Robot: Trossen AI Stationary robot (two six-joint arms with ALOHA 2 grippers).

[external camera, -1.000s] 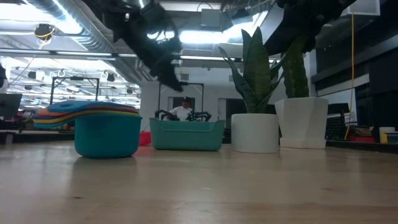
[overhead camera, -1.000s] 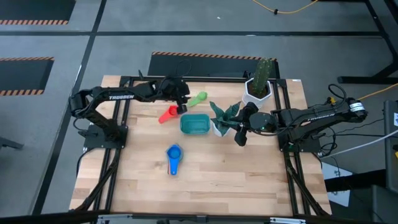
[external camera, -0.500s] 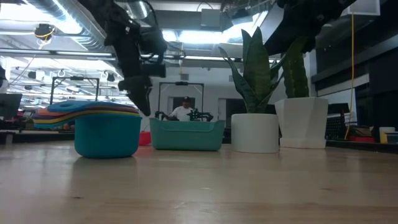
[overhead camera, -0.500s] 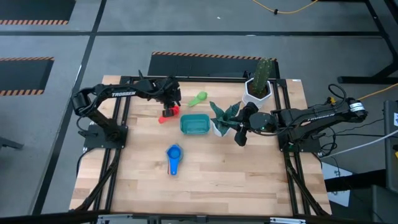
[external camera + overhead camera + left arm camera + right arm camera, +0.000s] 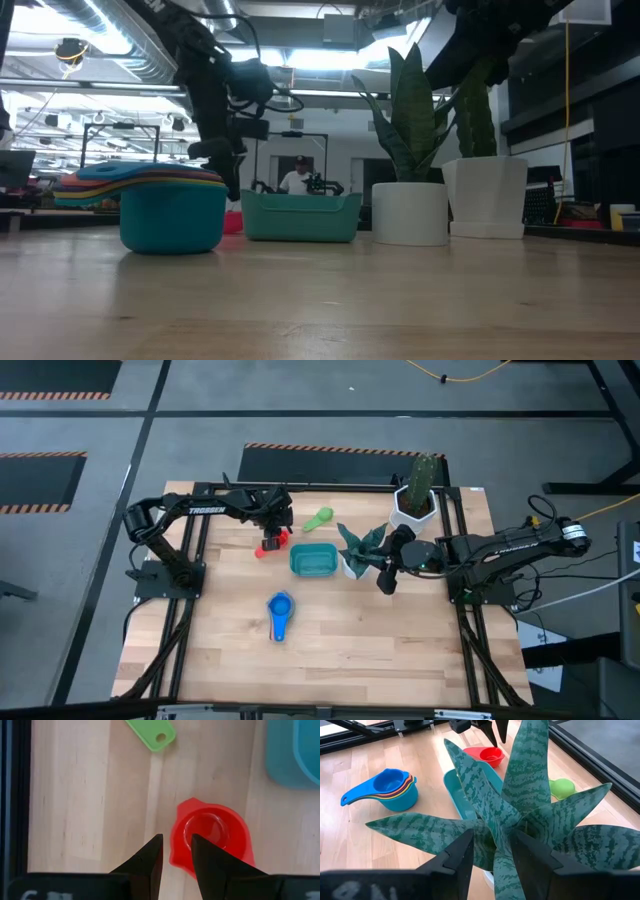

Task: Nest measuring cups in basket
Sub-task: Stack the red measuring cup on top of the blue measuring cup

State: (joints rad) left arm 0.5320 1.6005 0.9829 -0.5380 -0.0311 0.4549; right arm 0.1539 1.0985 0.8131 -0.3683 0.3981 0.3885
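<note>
Tabletop: wooden [image 5: 330, 650], basket [image 5: 313, 560] at centre.
Left gripper [image 5: 174, 851]: narrow gap astride red cup [image 5: 212, 836] rim, beside basket.
Right gripper [image 5: 492, 854]: idle, part-open.

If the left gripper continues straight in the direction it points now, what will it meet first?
Most likely the red measuring cup. The left gripper points down at the table, one finger over the cup's rim, the other outside it. How far above the cup it is, I cannot tell.

A glossy red plastic measuring cup [image 5: 212, 840], a lime-green plastic scoop [image 5: 319, 517] and a teal plastic tub [image 5: 314, 560] sit on pale wood-grain table [image 5: 380, 640]; the plant's leaves [image 5: 520, 815] are dark-green banded.
</note>
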